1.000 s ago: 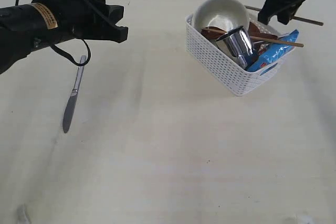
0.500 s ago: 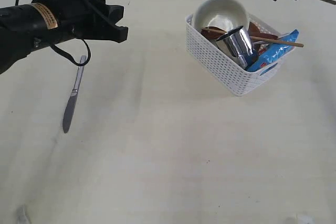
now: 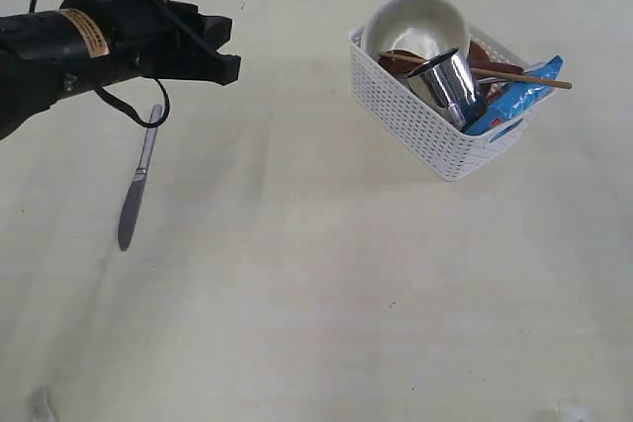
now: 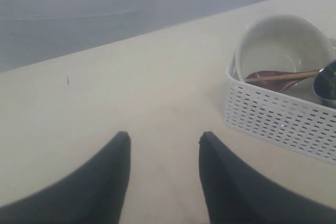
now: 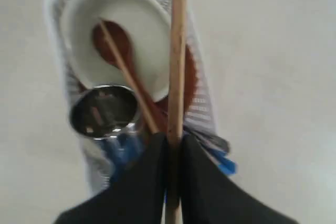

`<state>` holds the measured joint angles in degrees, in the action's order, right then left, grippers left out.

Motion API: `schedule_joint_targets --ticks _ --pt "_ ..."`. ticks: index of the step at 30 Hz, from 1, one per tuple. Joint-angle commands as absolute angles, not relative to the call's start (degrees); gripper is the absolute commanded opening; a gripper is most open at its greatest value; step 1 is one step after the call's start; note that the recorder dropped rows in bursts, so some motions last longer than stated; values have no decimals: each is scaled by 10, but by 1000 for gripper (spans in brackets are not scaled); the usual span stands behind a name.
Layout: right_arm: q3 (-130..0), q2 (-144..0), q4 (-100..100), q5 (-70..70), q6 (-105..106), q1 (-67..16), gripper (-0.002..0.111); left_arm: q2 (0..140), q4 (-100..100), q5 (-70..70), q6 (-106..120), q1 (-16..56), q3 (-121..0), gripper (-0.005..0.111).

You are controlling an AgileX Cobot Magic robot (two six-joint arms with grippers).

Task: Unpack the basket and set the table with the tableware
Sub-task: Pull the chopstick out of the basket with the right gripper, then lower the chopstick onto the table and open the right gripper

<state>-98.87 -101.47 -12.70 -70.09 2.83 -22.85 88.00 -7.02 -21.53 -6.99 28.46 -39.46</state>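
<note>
The chopstick [image 5: 177, 51] is clamped in your right tool [image 5: 173, 140], jaws nearly closed on it, high over the basket [image 3: 415, 121] at the upper right of the exterior frame. Carry it clear of the basket rim and lay it flat on open bench [image 3: 316, 294] before you release, since so thin a stick is likely to pivot or roll. Your left tool [image 4: 164, 139] hangs part open and empty at the upper left, above the knife [image 3: 134, 195]; keep it clear of the crossing.
</note>
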Motion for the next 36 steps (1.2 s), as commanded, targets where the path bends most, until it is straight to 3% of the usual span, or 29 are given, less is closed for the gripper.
schedule_joint_targets --ticks 1,10,23,36 --pt "-975 -988 16 -700 0 -231 0 882 -72 -189 -72 287 -390 41" --pt "-787 -901 45 -700 -103 -294 0 867 -71 -77 -71 262 -390 41" --pt "-452 -851 -16 -374 -386 -441 0 788 -71 28 -96 172 -367 41" --pt "-405 -869 -19 -300 -454 -442 0 724 -71 -14 -107 167 -335 41"
